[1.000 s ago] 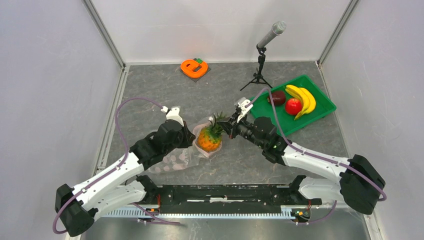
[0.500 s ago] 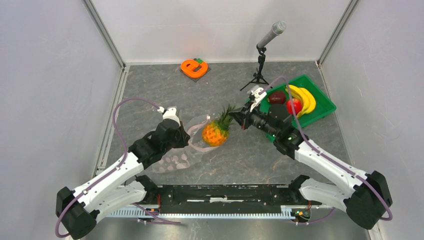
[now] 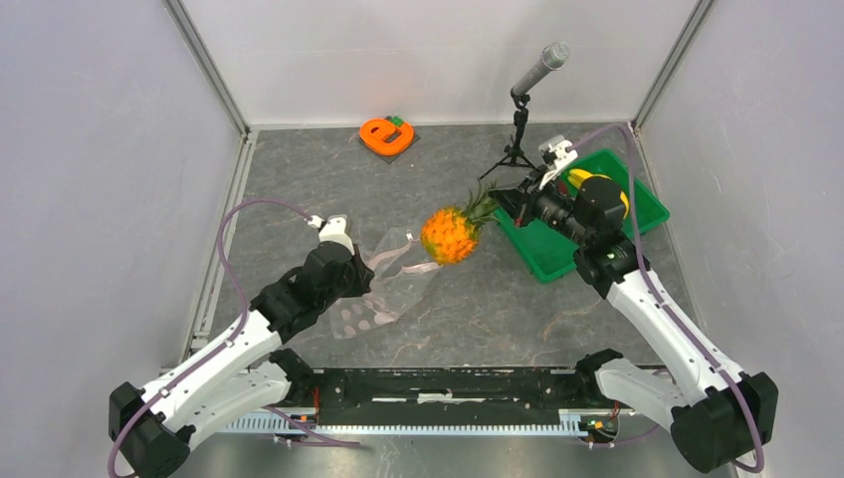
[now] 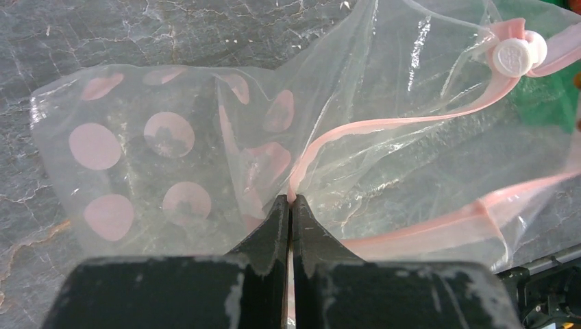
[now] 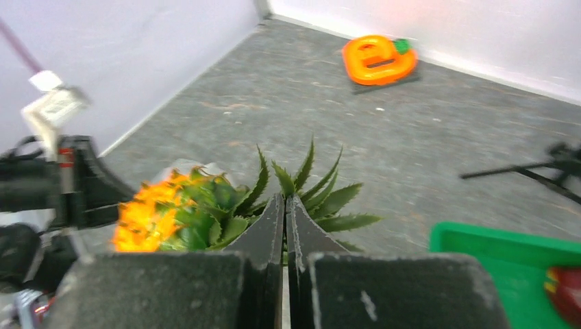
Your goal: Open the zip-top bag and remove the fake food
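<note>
The clear zip-top bag with pink dots hangs open over the grey floor, its pink zip strip gaping. My left gripper is shut on the pink strip at the bag's edge; it also shows in the top view. My right gripper is shut on the green leaves of the orange pineapple and holds it in the air, outside the bag, between the bag and the green tray. The pineapple hangs left of the fingers. A banana shows in the tray; the other fruits are hidden by the arm.
An orange "e"-shaped object sits at the back, also in the right wrist view. A microphone on a small tripod stands left of the tray. White walls enclose the floor on three sides.
My right gripper has pulled the pineapple up and out of the bag and carried it right toward the tray. The bag has slumped flatter. My left gripper has stayed shut on the strip.
</note>
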